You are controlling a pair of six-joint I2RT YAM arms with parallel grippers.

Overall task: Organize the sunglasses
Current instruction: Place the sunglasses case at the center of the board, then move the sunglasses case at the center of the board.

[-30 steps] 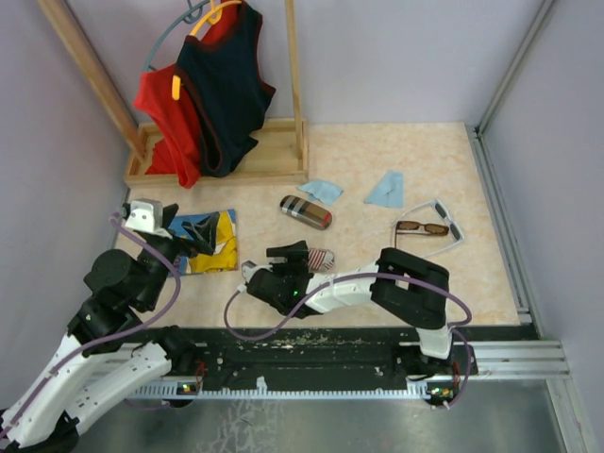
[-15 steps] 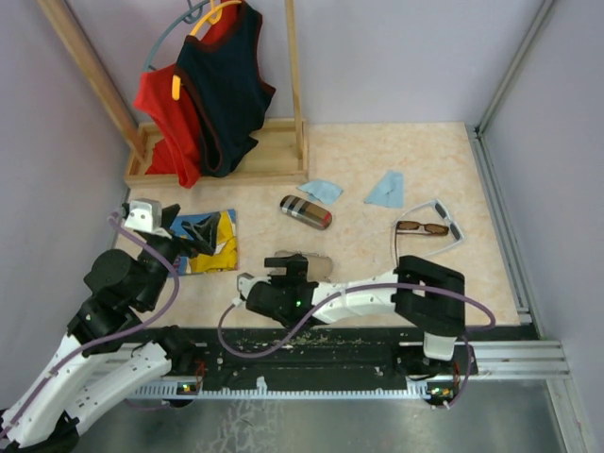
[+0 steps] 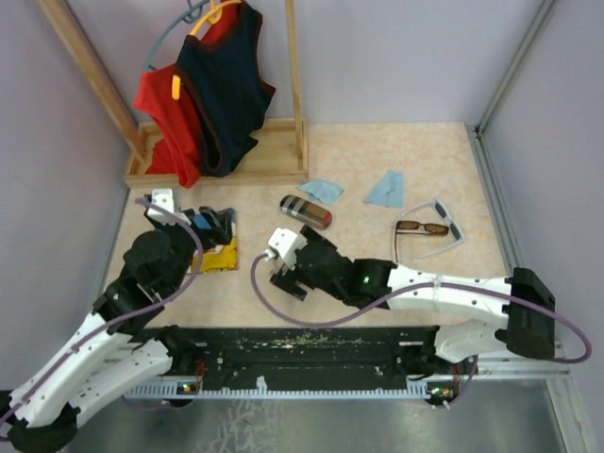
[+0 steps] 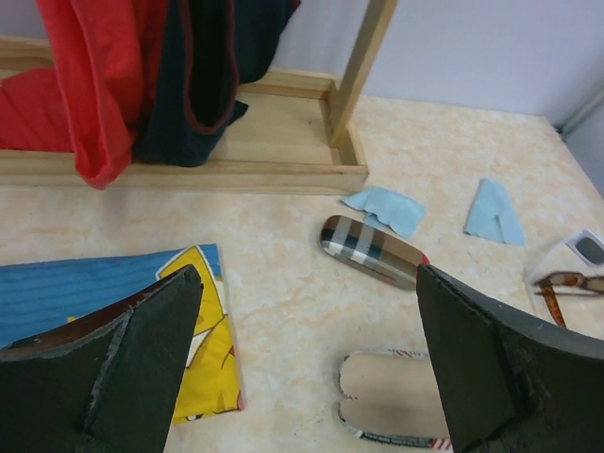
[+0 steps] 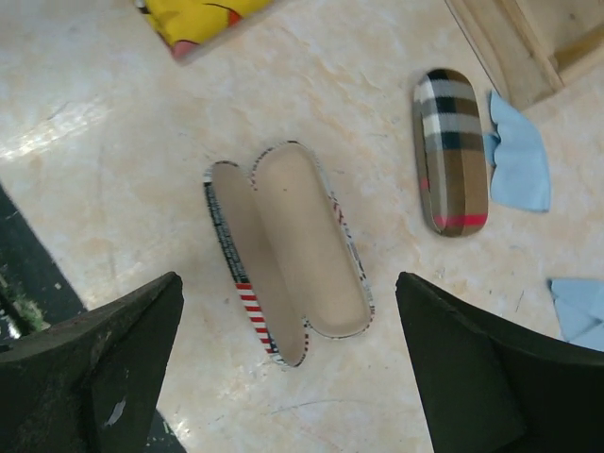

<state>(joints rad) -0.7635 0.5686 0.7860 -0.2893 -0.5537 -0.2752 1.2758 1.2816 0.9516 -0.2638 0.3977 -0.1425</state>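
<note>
The left arm's fingers [image 4: 132, 363] are spread wide with nothing between them, hanging over the 9 o'clock side of the worktop [image 3: 377, 151] above a blue and yellow printed sheet [image 4: 90, 288]. The right arm's fingers [image 5: 472, 377] are likewise parted and hold nothing; in the right wrist view the flag-print case [image 5: 288, 255] lies open on the worktop between them, hinged flat with its beige lining up. Just past that case, toward 12 o'clock, the plaid case [image 3: 306, 211] lies closed, with a light-blue cloth [image 3: 322, 191] just beside its far end and a second light-blue cloth [image 3: 385, 190] lying apart at 3 o'clock from the first. The dark brown sunglasses [image 3: 422, 227] lie well away from both arms' fingers, at the 3 o'clock side of the worktop. The white-grey sunglasses [image 3: 454, 227] lie in the same spot, their thin frame running around the brown pair, so the two overlap in the overhead view; whether they touch cannot be told. At the far 10 o'clock corner stands a wooden rack [image 3: 226, 162] with a red garment [image 3: 160, 113] and a navy one [image 3: 226, 85] hanging from it.
</note>
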